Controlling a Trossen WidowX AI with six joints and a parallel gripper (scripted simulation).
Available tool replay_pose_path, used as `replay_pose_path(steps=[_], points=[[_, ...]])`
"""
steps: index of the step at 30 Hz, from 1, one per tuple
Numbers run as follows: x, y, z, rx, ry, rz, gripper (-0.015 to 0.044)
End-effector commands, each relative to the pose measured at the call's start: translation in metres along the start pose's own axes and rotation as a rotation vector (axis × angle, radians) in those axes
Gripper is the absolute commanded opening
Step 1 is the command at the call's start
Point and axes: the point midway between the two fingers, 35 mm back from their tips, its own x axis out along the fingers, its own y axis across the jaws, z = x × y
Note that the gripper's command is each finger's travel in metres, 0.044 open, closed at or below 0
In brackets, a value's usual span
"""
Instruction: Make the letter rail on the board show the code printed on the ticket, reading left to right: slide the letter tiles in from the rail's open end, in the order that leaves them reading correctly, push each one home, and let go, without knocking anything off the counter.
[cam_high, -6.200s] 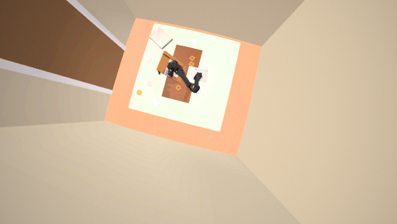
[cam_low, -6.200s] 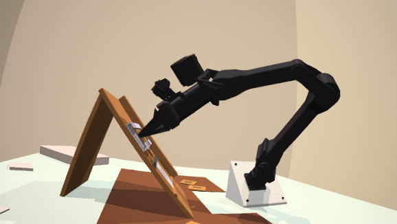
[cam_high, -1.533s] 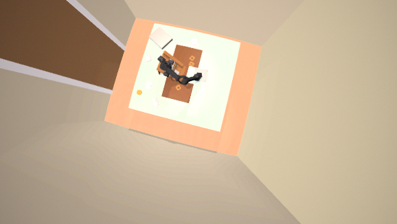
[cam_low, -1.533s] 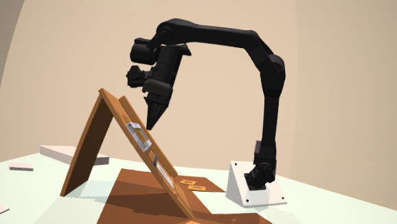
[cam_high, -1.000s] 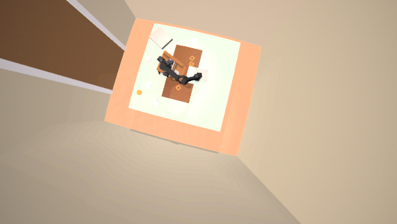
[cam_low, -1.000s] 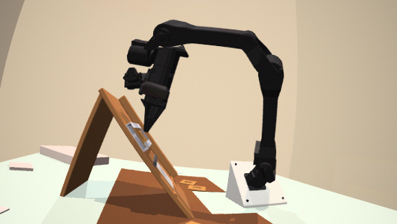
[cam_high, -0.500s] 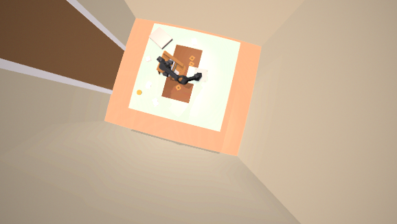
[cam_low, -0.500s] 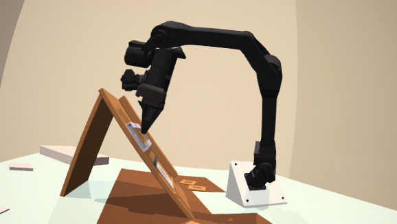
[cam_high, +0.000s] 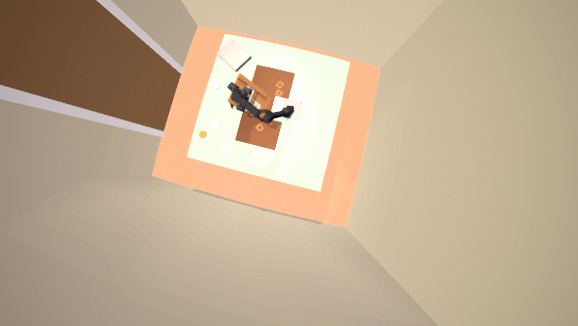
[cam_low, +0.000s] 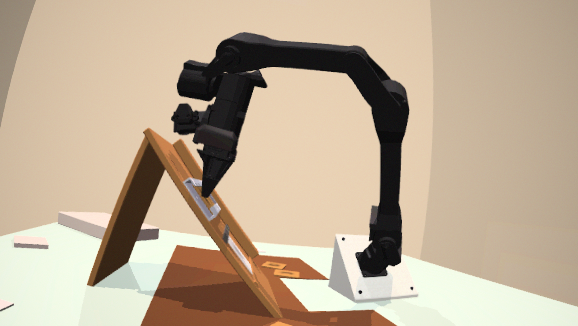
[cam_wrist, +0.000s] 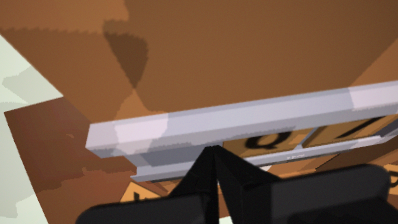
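The closed, empty gripper (cam_low: 206, 194) (cam_wrist: 212, 152) has a Q tile (cam_wrist: 267, 140) beside its tips, probably light and stiff, best pushed by 1 edge.

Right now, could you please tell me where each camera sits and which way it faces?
Top: high overhead, looking down on the counter; the whole arm shows small.
Exterior: beside the board, looking level across it; arm and gripper in profile.
Wrist: above the gripper, facing the rail; fingers show.
Exterior and wrist share gripper and rail.
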Motion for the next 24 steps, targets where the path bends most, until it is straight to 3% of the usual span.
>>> replay_pose_path(steps=[1,24], points=[[0.0014,0.0007,0.0021,0.004,-0.003,0.005,0.0000],[0.0009,-0.0061,0.0014,0.004,-0.003,0.004,0.0000]])
